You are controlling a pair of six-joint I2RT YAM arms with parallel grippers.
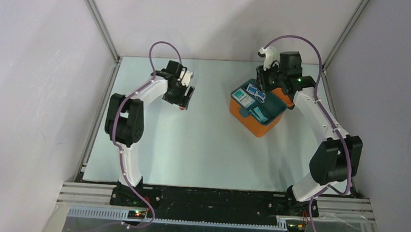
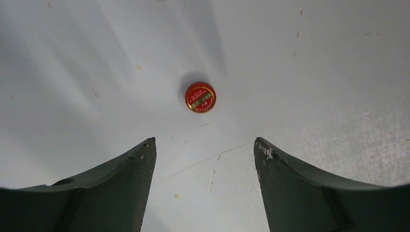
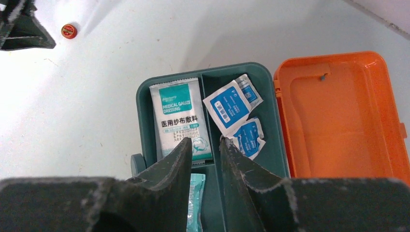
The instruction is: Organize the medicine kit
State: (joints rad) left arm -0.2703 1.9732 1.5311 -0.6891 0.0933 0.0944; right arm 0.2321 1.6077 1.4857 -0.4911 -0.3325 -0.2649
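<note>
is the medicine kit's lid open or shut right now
Open. The orange lid lies swung back beside the teal tray, leaving its gauze packet and sachets exposed.

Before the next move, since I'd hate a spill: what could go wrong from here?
1. The right hand hangs close over the teal tray, fingers barely apart beside the loosely piled sachets. Lifting away might catch one and drag it out.
2. The left hand is open above the small round red tin. An off-centre close could push it sliding across the table instead of gripping it.
</note>
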